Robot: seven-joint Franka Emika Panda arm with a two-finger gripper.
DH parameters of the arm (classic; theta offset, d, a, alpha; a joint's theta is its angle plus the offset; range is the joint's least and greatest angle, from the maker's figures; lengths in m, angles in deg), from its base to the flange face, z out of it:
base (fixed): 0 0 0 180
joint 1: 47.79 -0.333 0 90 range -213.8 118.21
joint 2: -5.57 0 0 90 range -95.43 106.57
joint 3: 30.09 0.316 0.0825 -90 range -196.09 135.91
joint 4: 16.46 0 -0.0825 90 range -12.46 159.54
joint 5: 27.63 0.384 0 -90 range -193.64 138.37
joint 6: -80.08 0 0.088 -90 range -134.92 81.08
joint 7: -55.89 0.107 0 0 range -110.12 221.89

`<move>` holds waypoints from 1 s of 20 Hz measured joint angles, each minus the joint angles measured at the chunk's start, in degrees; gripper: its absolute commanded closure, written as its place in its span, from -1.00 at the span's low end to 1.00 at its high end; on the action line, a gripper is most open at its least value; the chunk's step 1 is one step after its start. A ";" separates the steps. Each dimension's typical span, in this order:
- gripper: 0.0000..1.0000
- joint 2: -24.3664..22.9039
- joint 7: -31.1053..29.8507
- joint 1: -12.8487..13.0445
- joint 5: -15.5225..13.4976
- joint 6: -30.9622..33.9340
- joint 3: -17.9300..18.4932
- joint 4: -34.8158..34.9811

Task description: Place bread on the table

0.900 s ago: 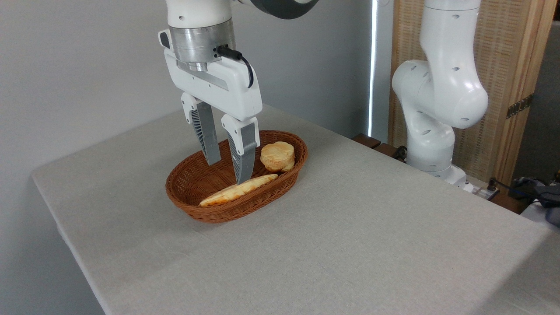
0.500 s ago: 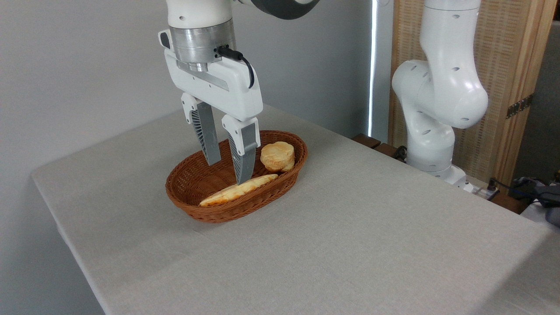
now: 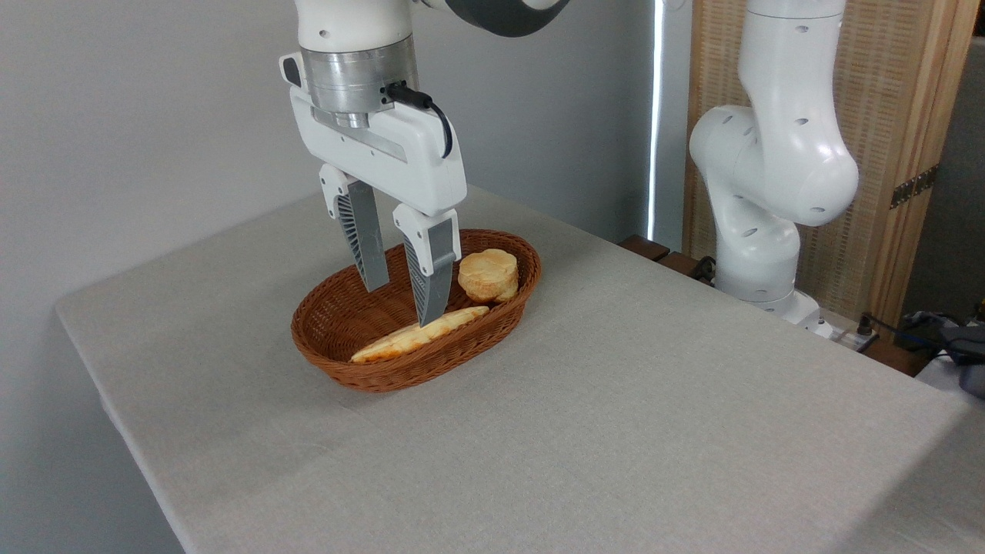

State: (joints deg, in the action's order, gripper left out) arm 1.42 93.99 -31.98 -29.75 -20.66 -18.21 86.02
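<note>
The bread (image 3: 488, 275), a small round golden bun, rests inside the right end of a brown wicker basket (image 3: 338, 362) on the table (image 3: 616, 400), which is covered in grey-beige cloth. My gripper (image 3: 402, 305) hangs over the middle of the basket, just left of the bun, fingers pointing down. It is open with nothing between the fingers. The right fingertip (image 3: 428, 315) reaches down in front of a long flat pale-yellow piece (image 3: 419, 335) lying along the basket's near side.
The arm's white base (image 3: 758, 223) stands off the table's far right edge, before a wooden slatted screen (image 3: 885, 115). Cables and dark items (image 3: 946, 342) lie at the right edge. A grey wall runs behind the table.
The gripper has hardly moved, staying open. The bun and the long piece have not moved.
</note>
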 measured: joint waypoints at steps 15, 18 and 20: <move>-1.00 0.02 0.00 0.07 -0.05 0.23 -0.01 0.02; -1.00 0.04 0.00 0.14 -0.05 0.68 -0.02 0.03; -1.00 0.04 0.00 0.16 -0.05 0.83 -0.02 0.04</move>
State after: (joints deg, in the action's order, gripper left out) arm 1.45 93.99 -31.82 -29.80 -19.83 -18.23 86.06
